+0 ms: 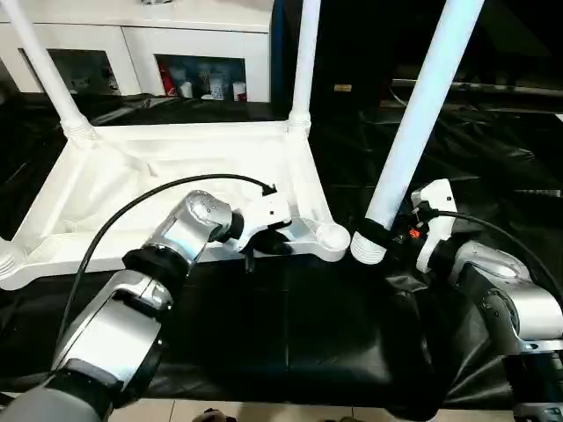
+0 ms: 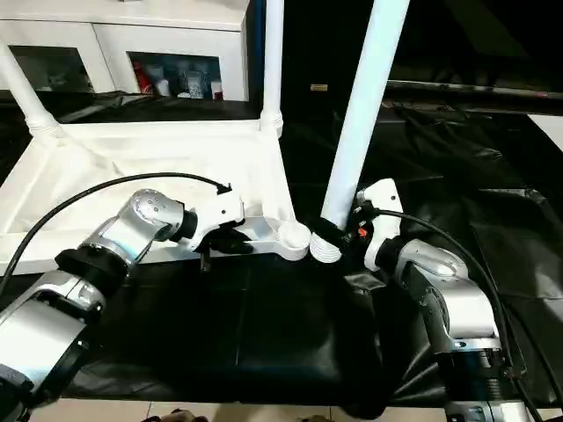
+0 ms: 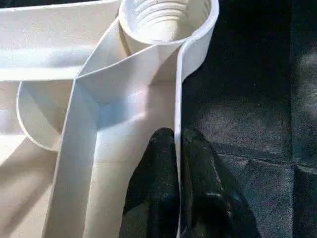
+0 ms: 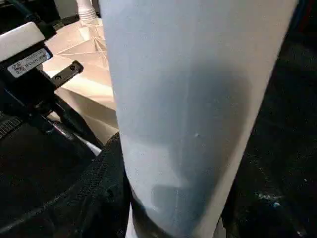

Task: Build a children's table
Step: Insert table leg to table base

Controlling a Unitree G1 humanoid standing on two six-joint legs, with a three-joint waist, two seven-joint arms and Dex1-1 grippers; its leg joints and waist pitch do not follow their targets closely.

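The upturned white tabletop lies on the black-draped work table, its near rim pinched by the left gripper beside the empty corner socket, while the right gripper clamps a leaning leg.

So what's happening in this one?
A humanoid is assembling a white children's table. The tabletop lies upside down on black cloth, with legs already standing in its far corners. The left end effector pinches the tabletop's rim beside the empty near corner socket, while the right end effector holds another leg upright next to it.
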